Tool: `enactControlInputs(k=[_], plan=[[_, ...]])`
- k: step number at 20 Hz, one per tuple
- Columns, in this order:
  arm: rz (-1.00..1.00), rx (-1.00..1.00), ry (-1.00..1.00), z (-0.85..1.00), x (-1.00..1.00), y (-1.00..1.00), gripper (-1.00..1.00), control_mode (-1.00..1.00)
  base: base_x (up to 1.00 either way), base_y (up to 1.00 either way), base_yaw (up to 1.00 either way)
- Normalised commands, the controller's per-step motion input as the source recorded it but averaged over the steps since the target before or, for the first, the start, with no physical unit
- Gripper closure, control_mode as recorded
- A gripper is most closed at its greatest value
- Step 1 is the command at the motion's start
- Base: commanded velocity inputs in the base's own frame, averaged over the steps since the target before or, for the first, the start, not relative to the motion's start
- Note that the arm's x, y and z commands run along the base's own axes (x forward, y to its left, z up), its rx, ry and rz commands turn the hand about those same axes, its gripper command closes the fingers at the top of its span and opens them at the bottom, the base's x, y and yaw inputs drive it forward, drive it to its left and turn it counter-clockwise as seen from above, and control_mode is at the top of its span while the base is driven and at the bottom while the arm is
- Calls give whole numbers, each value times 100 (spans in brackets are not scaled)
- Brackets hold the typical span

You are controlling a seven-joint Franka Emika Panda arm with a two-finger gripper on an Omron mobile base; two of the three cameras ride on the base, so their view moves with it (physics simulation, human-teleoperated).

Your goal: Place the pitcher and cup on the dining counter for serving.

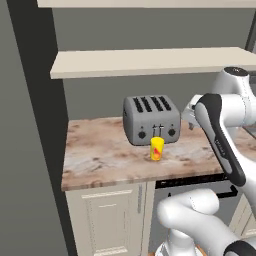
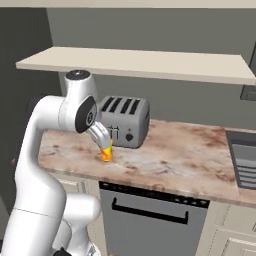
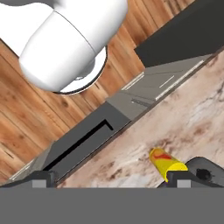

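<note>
The cup [image 1: 156, 148], small and yellow with red-orange markings, stands upright on the marbled kitchen worktop [image 1: 100, 155] just in front of the toaster. In the right base view my gripper overlaps the top of the cup [image 2: 106, 153], but it is raised off to the cup's side, not over it. The hand view has the cup [image 3: 165, 162] lying close to the right fingertip [image 3: 199, 173], and my gripper [image 3: 116, 178] is open with nothing between its fingers. My hand [image 1: 191, 120] is partly hidden behind the forearm in the left base view. The pitcher and the dining counter are out of view.
A grey four-slot toaster [image 1: 151, 119] stands right behind the cup. A beige shelf [image 1: 150, 61] runs above the worktop. A dishwasher front with a dark handle [image 2: 150, 212] is under the counter edge. A dark grid [image 2: 244, 160] lies at the worktop's right end. A dark tall panel [image 1: 30, 125] bounds the left.
</note>
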Motion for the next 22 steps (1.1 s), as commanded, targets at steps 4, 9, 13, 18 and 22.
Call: enactControlInputs(k=[4,9,13,18,22], plan=[[0,0,0,0,0,0,-100,100,19,0,-3],[4,-5,0,-7,39,0,-100,-100,6,0,0],[10,-4,7,-25,82,1,-100,-100,0,0,0],[13,0,8,-39,88,11,-100,-100,0,0,0],[16,0,6,-51,58,14,-100,-100,0,0,0]])
